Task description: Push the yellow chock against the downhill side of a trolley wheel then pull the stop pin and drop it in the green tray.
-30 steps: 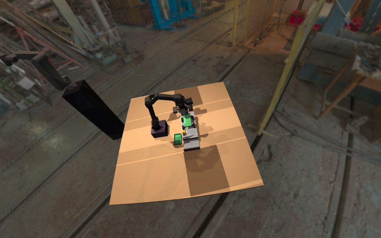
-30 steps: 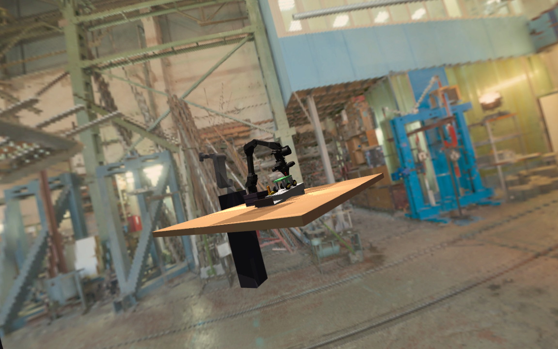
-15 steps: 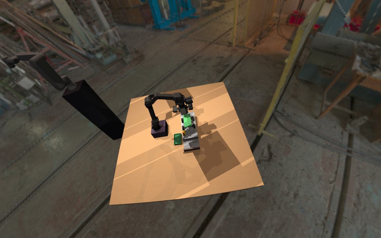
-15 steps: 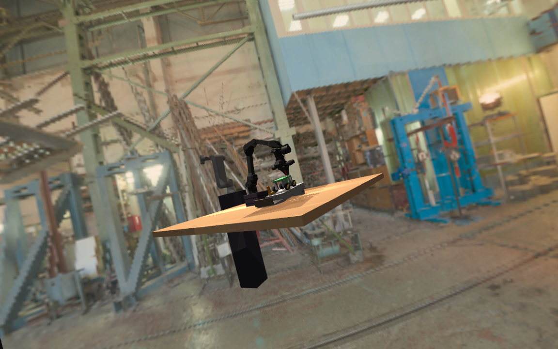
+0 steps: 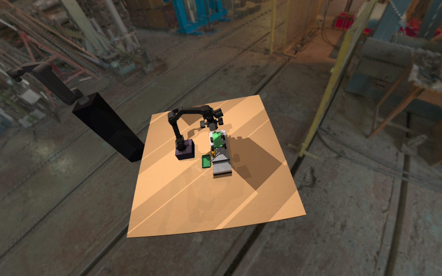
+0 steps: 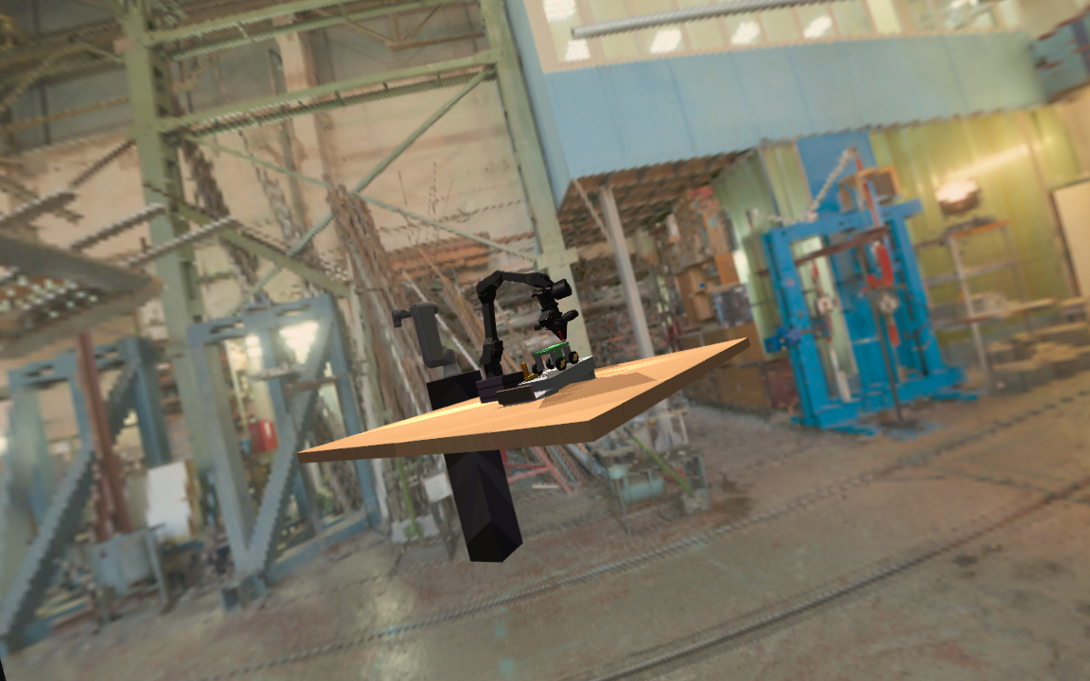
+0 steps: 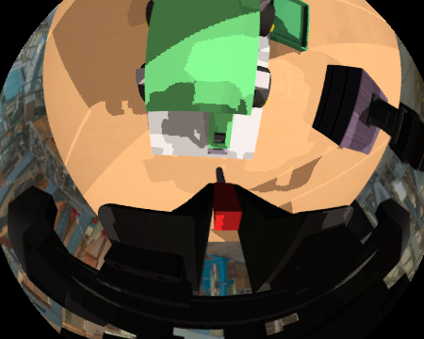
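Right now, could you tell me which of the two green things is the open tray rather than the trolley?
The smaller, darker green one with a raised rim, the green tray, beside the ramp. The larger bright green block is the trolley, on the ramp.

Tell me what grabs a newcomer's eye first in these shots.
In the wrist view, the bright green trolley fills the upper middle, sitting on the pale ramp. Just below it the gripper is shut on the red-headed stop pin, whose dark shaft points toward the trolley's uphill end without reaching it. From the top view, the green tray lies beside the ramp, near the arm's purple base.
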Motion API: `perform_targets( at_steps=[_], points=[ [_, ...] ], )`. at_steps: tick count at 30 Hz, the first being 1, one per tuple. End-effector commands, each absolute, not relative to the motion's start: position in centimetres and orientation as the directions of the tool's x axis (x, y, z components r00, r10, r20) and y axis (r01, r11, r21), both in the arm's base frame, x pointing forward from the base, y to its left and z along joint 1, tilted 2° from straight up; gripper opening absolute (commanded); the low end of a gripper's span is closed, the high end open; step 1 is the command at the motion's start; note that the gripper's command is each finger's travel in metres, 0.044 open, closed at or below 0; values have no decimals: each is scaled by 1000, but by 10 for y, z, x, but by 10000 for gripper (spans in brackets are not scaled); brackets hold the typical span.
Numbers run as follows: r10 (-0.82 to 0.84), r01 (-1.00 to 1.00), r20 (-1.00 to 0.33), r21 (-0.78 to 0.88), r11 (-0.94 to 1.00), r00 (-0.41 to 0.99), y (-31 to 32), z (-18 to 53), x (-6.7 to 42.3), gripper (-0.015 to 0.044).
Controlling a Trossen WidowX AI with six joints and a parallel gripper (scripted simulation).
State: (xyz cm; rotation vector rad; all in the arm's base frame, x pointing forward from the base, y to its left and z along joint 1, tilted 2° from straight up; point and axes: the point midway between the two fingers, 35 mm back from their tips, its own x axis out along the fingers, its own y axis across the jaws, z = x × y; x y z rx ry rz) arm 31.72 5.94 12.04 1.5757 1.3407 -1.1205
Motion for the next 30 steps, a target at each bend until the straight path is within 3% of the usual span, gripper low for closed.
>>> perform_targets(
  at_steps=[1,30],
  points=[
    [315,988,-947,16,-154,65,66,123,320,0],
    [317,988,-947,9,-154,58,84,119,236,0]
  ],
)
